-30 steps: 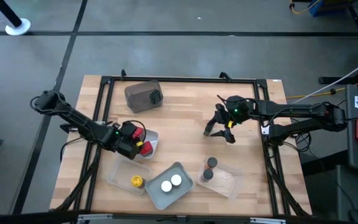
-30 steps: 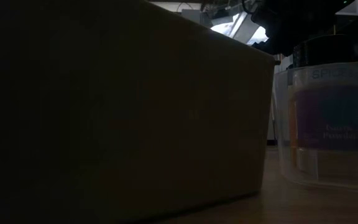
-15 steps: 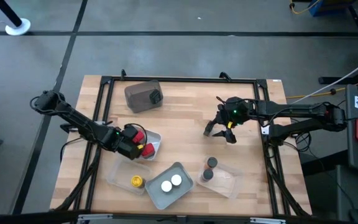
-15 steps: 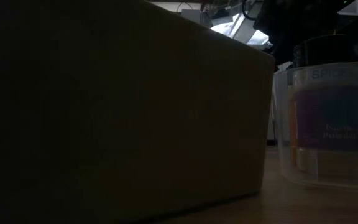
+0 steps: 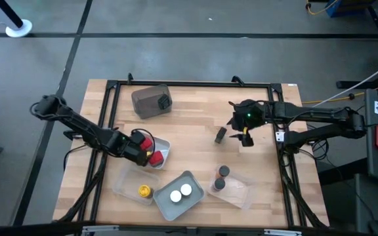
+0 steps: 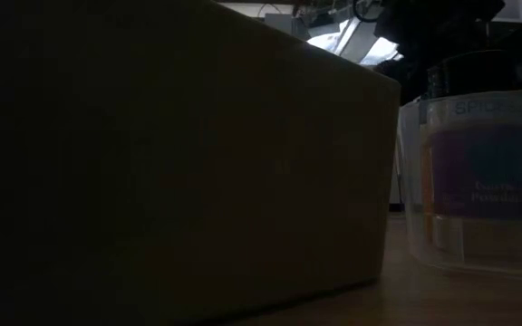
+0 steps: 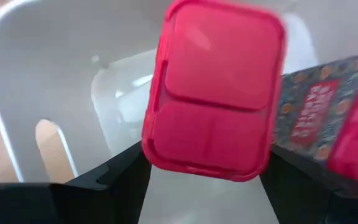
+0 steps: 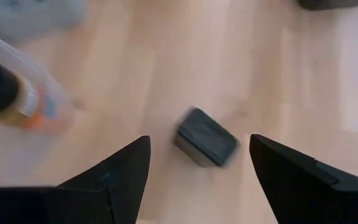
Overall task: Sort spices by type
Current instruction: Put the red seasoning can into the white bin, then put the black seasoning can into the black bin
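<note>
Since a second ago we see our right gripper (image 5: 244, 136) has drawn back toward the right edge of the wooden table (image 5: 195, 124), uncovering a small black rectangular spice box (image 5: 220, 135) that now lies bare on the boards. That box rests flat, right of the table's middle, just beside the gripper's spread fingers and not touching them; in the right wrist view the box (image 8: 207, 137) sits between the two dark fingers (image 8: 110, 180), which stand wide apart and hold nothing. From above its long axis runs roughly from the far edge toward the near edge, slightly tilted.

Our left gripper (image 5: 138, 147) has shifted only a little and hangs over the white plastic tray (image 5: 164, 145) near the left edge. Its fingers are part open around a red flat-lidded spice box (image 7: 213, 90), lid face toward the wrist camera, long axis running up the picture. A second red box (image 5: 155, 157) lies in the same tray, its patterned side showing beside the first one.

Along the near edge sit a clear tray holding a yellow-lidded jar (image 5: 144, 191), a grey tray with two white-lidded jars (image 5: 180, 192), and a clear tray with two dark-lidded jars (image 5: 220, 178). A brown tub (image 5: 151, 100) stands near the far left corner
</note>
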You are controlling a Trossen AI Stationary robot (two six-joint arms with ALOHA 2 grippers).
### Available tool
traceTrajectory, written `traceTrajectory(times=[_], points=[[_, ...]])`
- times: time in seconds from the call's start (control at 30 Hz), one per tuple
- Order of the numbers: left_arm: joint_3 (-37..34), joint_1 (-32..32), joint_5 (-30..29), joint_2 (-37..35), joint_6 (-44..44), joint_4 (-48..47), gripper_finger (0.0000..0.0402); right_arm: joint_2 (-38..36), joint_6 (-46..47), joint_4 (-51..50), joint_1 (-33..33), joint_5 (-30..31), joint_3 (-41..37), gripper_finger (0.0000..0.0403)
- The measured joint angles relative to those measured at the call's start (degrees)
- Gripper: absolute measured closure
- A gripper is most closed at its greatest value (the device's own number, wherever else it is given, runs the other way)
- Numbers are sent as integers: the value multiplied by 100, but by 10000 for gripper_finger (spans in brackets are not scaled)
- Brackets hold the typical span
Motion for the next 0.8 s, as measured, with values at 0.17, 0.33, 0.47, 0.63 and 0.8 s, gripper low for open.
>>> traceTrajectory(times=[0.17,0.33,0.47,0.63,0.8], points=[[2,-2,-26,-385,-9,2,136,2,-547,-400,-127,518,1,130],[6,-24,-52,-846,-4,4,137,2,-735,-467,-674,446,-167,130],[8,-24,-95,-1206,-1,6,137,6,-875,-195,-1293,-126,-570,130],[11,-24,-453,-1630,285,57,137,31,-967,614,-1661,-439,-949,130],[11,-23,-622,-1959,699,197,137,229,-979,1400,-1731,-943,-1310,130]])
